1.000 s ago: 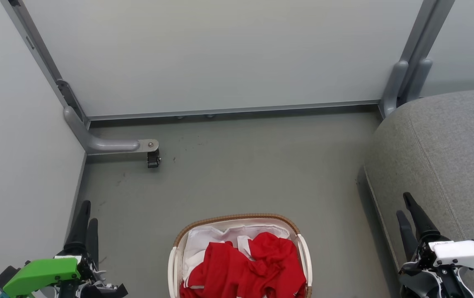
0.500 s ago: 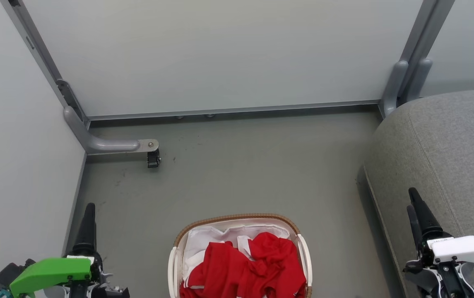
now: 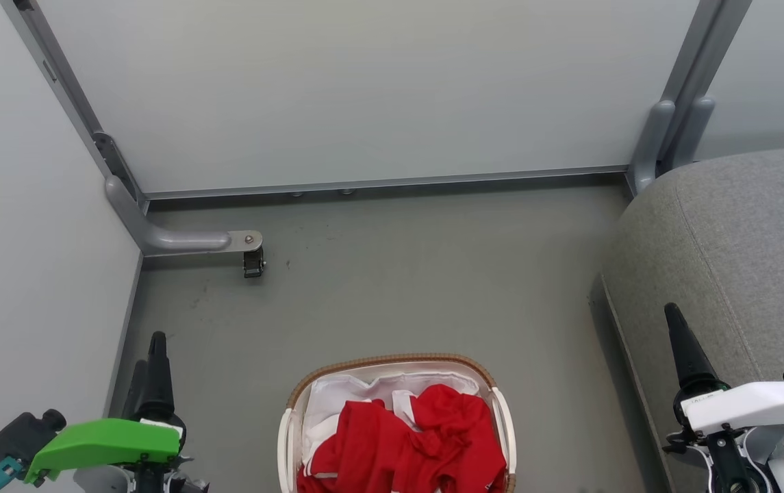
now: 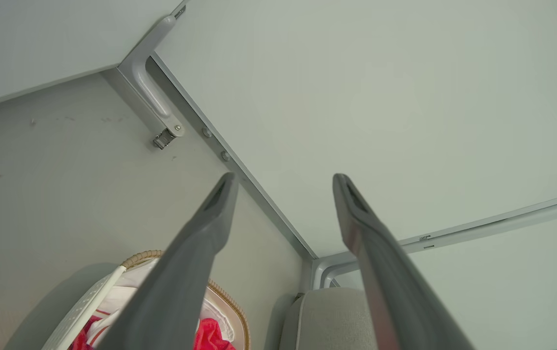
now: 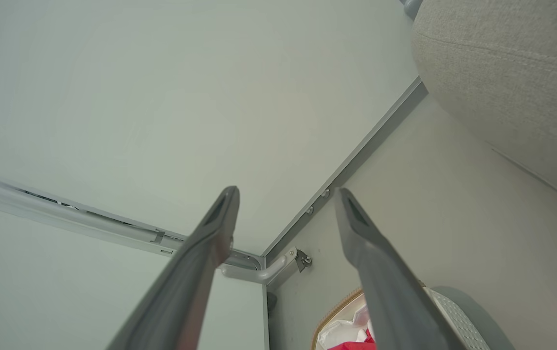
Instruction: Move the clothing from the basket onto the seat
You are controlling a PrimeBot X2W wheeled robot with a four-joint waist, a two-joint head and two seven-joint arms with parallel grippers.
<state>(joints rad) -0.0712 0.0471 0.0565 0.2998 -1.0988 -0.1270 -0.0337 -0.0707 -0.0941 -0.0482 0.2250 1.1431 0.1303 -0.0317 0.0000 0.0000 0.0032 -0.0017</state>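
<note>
Left gripper (image 4: 283,180) and right gripper (image 5: 285,192) are hovering spread wide and empty, flanking the basket (image 3: 392,359), probably readying a grab. Clothing (image 3: 405,438) is sitting bunched inside, with the seat (image 3: 741,239) waiting nearby on the right.

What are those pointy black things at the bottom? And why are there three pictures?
They belong to a robot with two arms. The big picture comes from a camera on its head, looking down at the floor. The other two come from cameras on its wrists, looking along the two fingers of the left gripper and the right gripper. Grippers work like simple hands. Both are open and hold nothing. On the floor stands a basket with red clothing inside. The big grey seat is on the robot's right.
</note>
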